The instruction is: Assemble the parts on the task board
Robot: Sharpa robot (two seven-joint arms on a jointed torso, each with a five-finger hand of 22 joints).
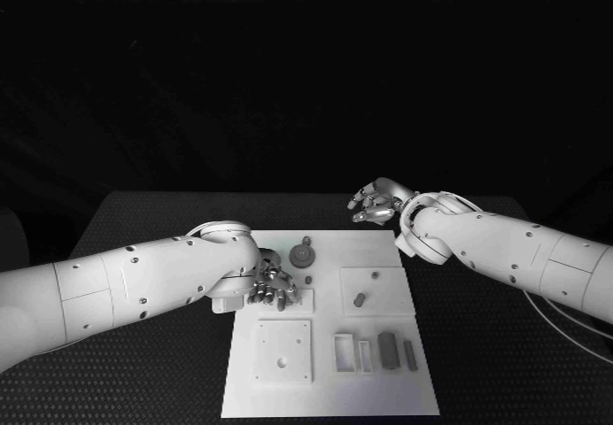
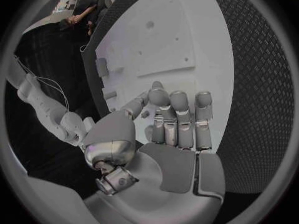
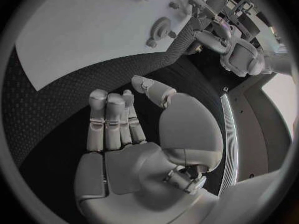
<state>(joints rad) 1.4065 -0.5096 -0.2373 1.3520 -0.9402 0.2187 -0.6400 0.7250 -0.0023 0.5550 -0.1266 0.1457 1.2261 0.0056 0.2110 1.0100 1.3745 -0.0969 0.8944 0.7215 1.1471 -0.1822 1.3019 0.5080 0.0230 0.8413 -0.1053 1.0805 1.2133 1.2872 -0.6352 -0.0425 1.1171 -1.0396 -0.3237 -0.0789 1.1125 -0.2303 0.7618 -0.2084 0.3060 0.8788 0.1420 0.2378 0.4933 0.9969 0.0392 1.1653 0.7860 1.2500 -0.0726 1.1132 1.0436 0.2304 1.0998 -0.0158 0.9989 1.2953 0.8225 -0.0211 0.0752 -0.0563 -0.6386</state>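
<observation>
Nearest on the white task board (image 1: 332, 398), a square plate with a small hole (image 1: 283, 351) lies at its left, and beside it to the right sit a pale open frame (image 1: 345, 351), a dark block (image 1: 387, 342) and a slim dark bar (image 1: 410, 354). Farther back, a short dark peg (image 1: 360, 299) stands on a raised square pad. Level with it, the left hand (image 1: 269, 285) hovers over the board's left part, fingers (image 2: 179, 119) bent and thumb near the index fingertip, holding nothing that I can make out. Beyond, a round dark part (image 1: 303, 256) rests near the board's far edge. Farthest, the right hand (image 1: 377, 202) hangs above the black desk (image 1: 153, 221) past the board's far right corner, its fingers (image 3: 107, 122) side by side and gently curled, empty.
</observation>
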